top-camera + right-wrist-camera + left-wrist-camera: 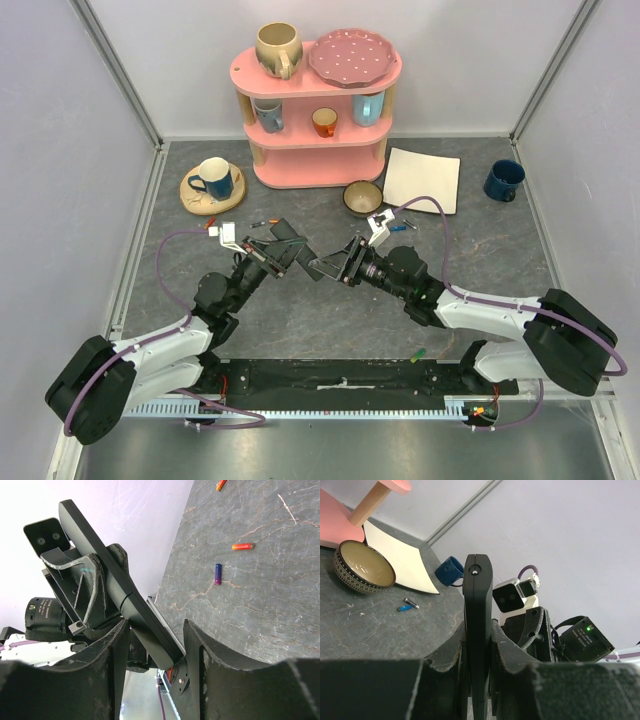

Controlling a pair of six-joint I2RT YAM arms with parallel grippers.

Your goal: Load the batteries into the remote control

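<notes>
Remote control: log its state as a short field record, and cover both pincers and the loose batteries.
remote control: clear of the table, held edge-on
left pincer: shut on the remote control
right pincer: one finger either side of the remote control's far end; contact cannot be told
loose on table: blue battery, orange battery, second orange battery at the frame's top edge
battery compartment: not visible in any view
</notes>
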